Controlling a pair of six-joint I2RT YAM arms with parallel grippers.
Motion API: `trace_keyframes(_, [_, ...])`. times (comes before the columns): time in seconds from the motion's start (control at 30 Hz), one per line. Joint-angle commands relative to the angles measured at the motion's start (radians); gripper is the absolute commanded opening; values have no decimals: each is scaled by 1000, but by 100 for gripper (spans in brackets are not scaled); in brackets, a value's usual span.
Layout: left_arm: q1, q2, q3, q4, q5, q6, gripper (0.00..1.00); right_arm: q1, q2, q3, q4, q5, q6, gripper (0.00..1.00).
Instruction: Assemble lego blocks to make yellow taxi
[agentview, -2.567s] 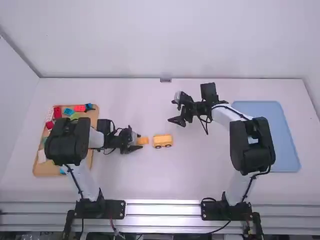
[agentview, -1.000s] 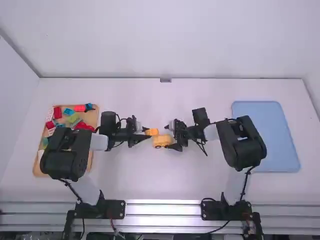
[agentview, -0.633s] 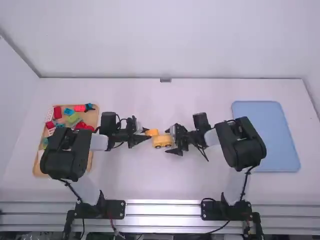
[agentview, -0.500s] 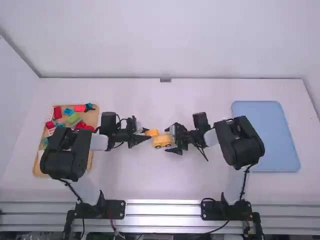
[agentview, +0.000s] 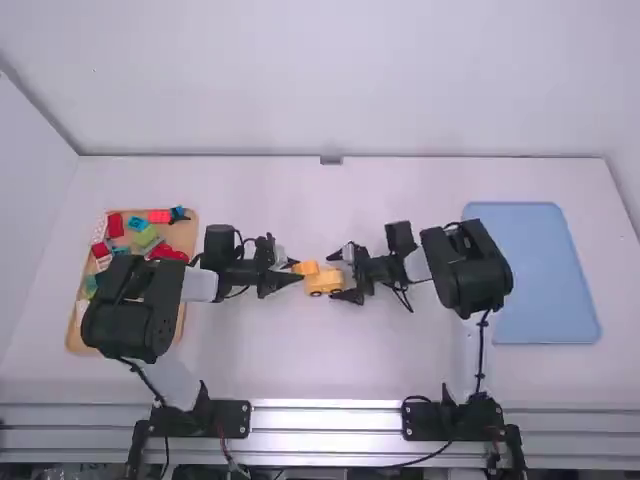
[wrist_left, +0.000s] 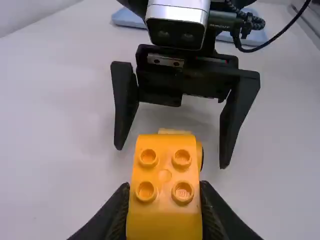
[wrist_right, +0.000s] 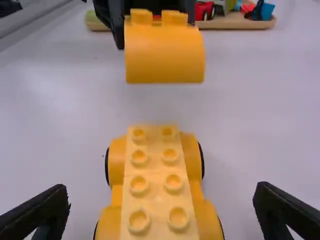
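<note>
High view: the right gripper (agentview: 332, 276) has reached the wheeled base (agentview: 322, 284) on the table (agentview: 300, 350), jaws wide; the left gripper (agentview: 300, 269) pinches the yellow block (wrist_left: 165, 172) nearby, so joining looks next.

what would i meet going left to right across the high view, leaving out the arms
Wooden tray with loose blocks → small orange block → yellow wheeled base → blue tray.

Car base (agentview: 326, 283) between tray (agentview: 183, 236) and mat (agentview: 548, 280).
</note>
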Motion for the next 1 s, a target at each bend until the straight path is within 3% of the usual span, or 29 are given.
trace_keyframes(0.0, [-8,-15,6,-2,11,1,3,11,11,10,-10,0,-2,99])
trace_keyframes(0.13, [-14,-15,5,-1,11,1,3,24,11,11,-54,20,-36,100])
trace_keyframes(0.37, [-14,-15,5,-2,11,1,2,34,11,10,-62,47,-55,89])
trace_keyframes(0.43, [-14,-15,5,-2,11,0,2,34,11,10,-62,47,-55,81])
trace_keyframes(0.53, [-14,-15,5,-11,14,0,2,35,11,10,-59,97,-23,56])
trace_keyframes(0.67, [-29,-14,5,-27,-11,5,2,37,11,10,-63,117,-14,45])
trace_keyframes(0.87, [-81,-14,5,-21,-76,55,2,35,11,10,-86,125,-39,44])
trace_keyframes(0.9, [-91,-14,5,-19,-88,68,2,35,11,10,-89,125,-39,49])
trace_keyframes(0.93, [-103,-14,6,-16,-121,72,2,36,11,10,-97,124,-40,72])
trace_keyframes(0.97, [-103,-14,5,-16,-122,72,2,36,11,10,-99,124,-40,74])
